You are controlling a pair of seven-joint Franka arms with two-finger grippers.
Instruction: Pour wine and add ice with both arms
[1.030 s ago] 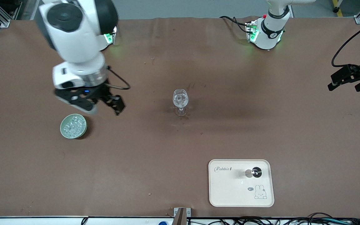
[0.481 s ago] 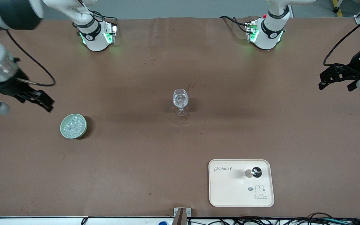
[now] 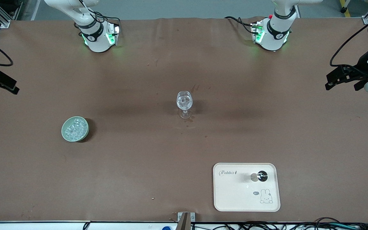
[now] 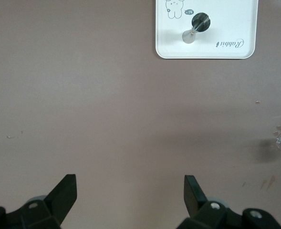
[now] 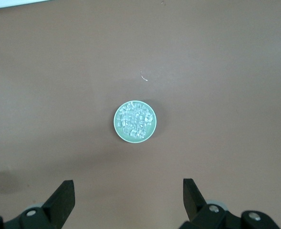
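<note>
Ice (image 3: 75, 128) in bowl (image 3: 64, 134); both end effectors empty, spread

High front camera; wrist cameras look straight down at table (image 3: 139, 80)

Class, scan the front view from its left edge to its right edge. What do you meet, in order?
right gripper → green bowl of ice → wine glass → cream tray → left gripper

Left gripper (image 4: 130, 188) wide apart over brown table (image 4: 107, 105); cream tray (image 4: 240, 50), perhaps a jigger (image 4: 196, 26) on it.
</note>
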